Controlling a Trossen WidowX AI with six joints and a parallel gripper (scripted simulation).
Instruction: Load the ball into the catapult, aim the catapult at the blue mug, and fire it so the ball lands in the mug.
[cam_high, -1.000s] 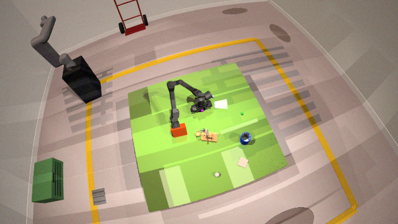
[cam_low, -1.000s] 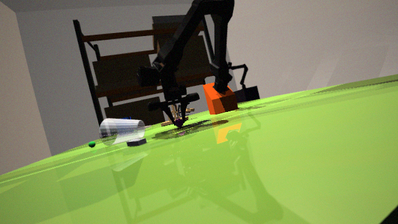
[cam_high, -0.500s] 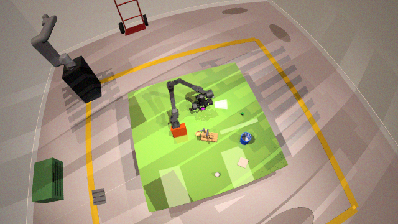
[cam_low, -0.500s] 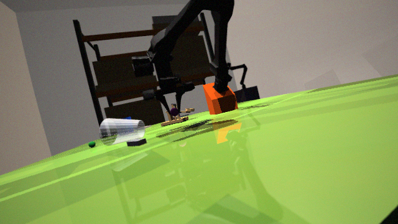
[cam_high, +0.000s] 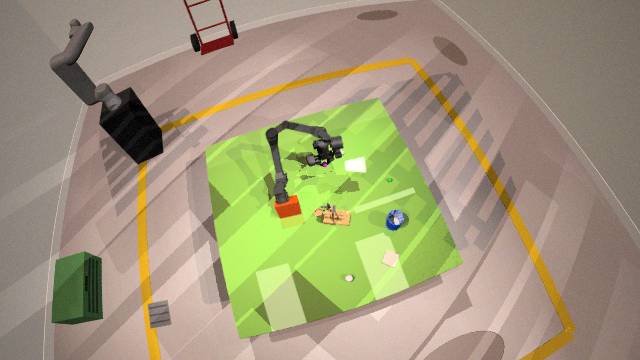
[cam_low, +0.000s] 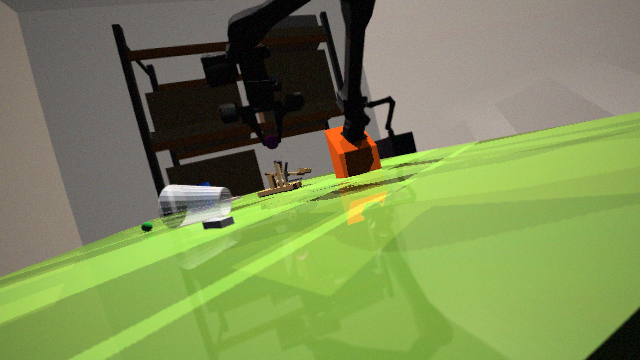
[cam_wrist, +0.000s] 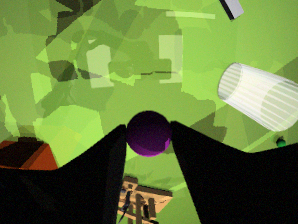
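My gripper (cam_high: 324, 164) (cam_low: 271, 141) (cam_wrist: 148, 128) is shut on the purple ball (cam_high: 325, 165) (cam_low: 271, 143) (cam_wrist: 148, 134), which sits between the fingertips, raised above the green table top. The wooden catapult (cam_high: 342, 218) (cam_low: 280, 189) (cam_wrist: 160, 196) stands on the table, below the fingers in the wrist view and partly cut off there. The ball is apart from it. The blue mug (cam_high: 390, 223) stands to the right of the catapult in the top view. In the exterior view it is almost wholly hidden behind a clear cup. The mug does not show in the wrist view.
The ribbed clear cup (cam_high: 356, 165) (cam_low: 195, 204) (cam_wrist: 257, 95) lies on its side. A green ball (cam_high: 390, 180) (cam_low: 146, 226) (cam_wrist: 280, 143) is beyond it. A small grey box (cam_low: 218, 223) (cam_wrist: 233, 8), a pale block (cam_high: 390, 258) and a whitish round thing (cam_high: 349, 278) also lie about.
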